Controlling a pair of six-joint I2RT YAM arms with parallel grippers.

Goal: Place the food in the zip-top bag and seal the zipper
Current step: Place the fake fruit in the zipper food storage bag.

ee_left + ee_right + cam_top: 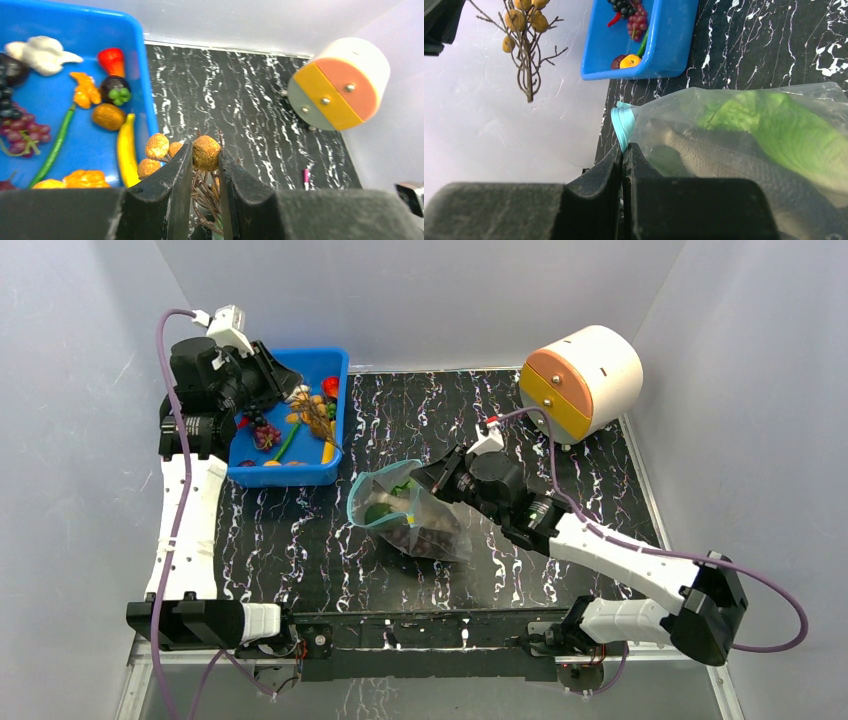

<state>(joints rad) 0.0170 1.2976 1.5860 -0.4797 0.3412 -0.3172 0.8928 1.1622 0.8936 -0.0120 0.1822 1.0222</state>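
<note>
My left gripper [205, 148] is shut on a brown twig sprig of small orange-brown food pieces [206, 155]. It holds the sprig [312, 416] in the air over the right edge of the blue bin [290, 476]. The clear zip-top bag [412, 516] is held upright over mid-table with its mouth facing up. A green lettuce [784, 131] and a dark piece show inside it. My right gripper [624, 148] is shut on the bag's teal-blue zipper [622, 124] at the rim and lifts that edge. A purple grape bunch [22, 136] lies in the bin.
The blue bin [131, 60] at the back left holds several more toy foods, among them a banana [126, 150] and a green bean [56, 146]. A white cylinder with an orange-and-yellow face [582, 380] stands at the back right. Grey walls enclose the table.
</note>
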